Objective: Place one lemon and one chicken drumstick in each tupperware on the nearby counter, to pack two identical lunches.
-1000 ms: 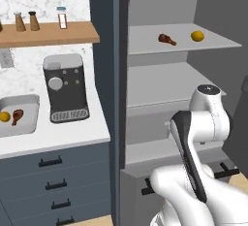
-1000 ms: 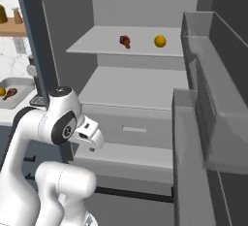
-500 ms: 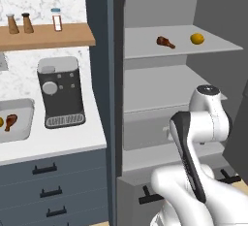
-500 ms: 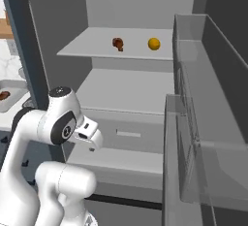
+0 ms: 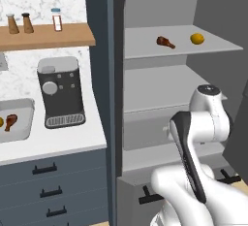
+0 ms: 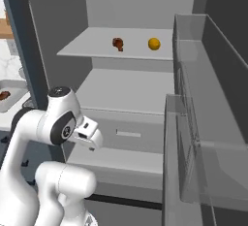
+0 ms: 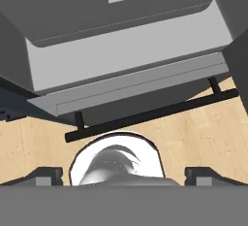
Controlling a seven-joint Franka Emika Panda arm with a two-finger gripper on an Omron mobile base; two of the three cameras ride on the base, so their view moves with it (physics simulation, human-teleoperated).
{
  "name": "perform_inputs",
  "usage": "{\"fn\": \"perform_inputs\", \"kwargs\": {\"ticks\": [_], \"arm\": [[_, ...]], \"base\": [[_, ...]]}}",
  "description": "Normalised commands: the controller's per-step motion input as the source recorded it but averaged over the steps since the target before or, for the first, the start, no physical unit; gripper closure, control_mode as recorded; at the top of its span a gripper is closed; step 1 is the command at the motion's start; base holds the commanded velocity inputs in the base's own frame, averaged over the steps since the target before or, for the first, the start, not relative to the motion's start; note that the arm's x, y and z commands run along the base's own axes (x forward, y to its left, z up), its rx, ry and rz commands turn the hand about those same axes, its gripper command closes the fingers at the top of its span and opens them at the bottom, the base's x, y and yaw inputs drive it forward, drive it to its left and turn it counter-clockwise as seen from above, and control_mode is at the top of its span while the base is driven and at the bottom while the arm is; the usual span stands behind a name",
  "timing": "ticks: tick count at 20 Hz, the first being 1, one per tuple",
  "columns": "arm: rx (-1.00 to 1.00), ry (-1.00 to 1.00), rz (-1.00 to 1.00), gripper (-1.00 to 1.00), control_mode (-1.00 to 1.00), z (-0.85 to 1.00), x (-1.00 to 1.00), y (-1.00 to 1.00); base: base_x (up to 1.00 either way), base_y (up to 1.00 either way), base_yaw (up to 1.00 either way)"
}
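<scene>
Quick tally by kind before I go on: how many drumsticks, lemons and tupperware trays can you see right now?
Chicken drumsticks: 2, one on the fridge shelf, one in the tupperware
Lemons: 2, one on the fridge shelf, one partly cut off at the frame edge in the tupperware
Tupperware: 1
Total: 5

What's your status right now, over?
Gripper open, holding nothing, pointed down at the floor below the fridge drawer. Chicken drumstick and lemon on the top fridge shelf. Tupperware on counter, already holding one drumstick.
</scene>
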Motion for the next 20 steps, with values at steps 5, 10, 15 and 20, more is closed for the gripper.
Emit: {"fn": "perform_inputs", "kwargs": {"ticks": [5,10,15,20], "arm": [[-0.09,-0.6,0.13,-1.0,-1.0,0.59,0.0,0.01],[-0.15,-0.59,0.16,-1.0,-1.0,0.64,0.04,0.01],[-0.03,-0.42,0.15,-1.0,-1.0,0.99,0.0,0.0],[0.0,-0.19,0.06,-1.0,-1.0,1.0,0.18,0.0]], "base": [[0.0,0.0,0.0],[0.0,0.0,0.0],[0.0,0.0,0.0],[0.0,0.0,0.0]]}}
